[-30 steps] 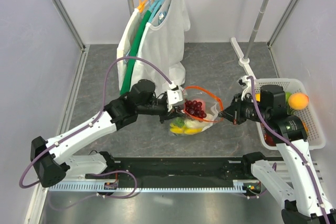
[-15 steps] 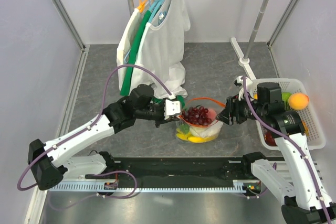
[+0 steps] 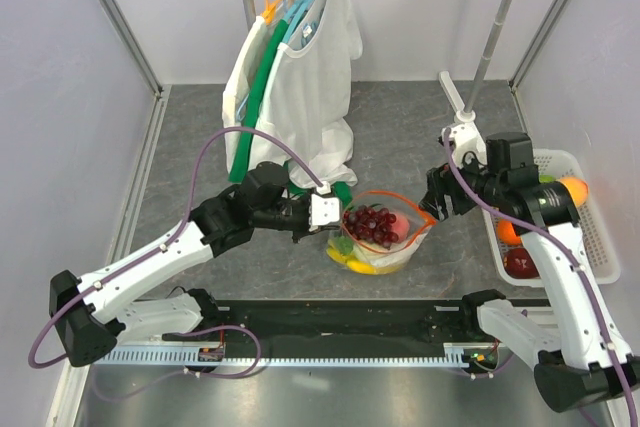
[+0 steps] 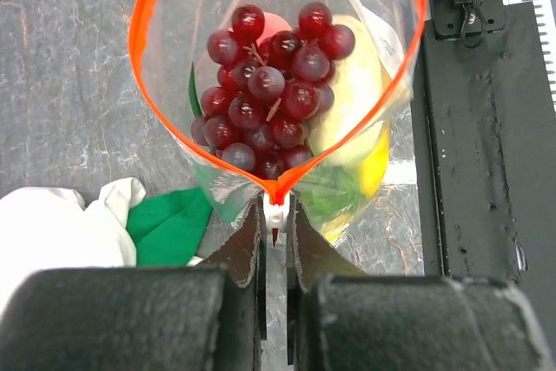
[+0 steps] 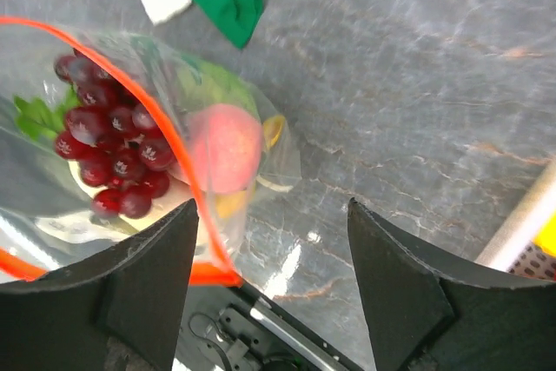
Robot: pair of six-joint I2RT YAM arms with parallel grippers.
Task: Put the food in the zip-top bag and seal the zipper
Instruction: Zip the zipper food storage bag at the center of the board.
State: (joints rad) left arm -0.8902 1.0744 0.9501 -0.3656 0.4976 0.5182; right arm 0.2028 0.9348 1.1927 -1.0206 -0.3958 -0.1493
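Since the grapes (image 4: 269, 93) and other food already lie inside the bag (image 3: 405, 242), which sits mid-desk (image 3: 400, 127) with its mouth gaping, we judge the sealing step to be in hand. Our left end effector (image 4: 274, 215), at the bag's 9 o'clock end, is pressed nearly together on the zipper (image 4: 143, 67) at its white slider (image 4: 276, 212). Our right end effector (image 5: 269, 208), at 3 o'clock, is spread wide and grips nothing, so it probably needs to pinch that end before the slider runs across.

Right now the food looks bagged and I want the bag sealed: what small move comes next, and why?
Probably close the right fingers on the end of the thin red-orange zipper strip, which lies between them while they stand open. The left fingers pinch the small white slider, and the clear plastic bag gapes over the dark red grapes.
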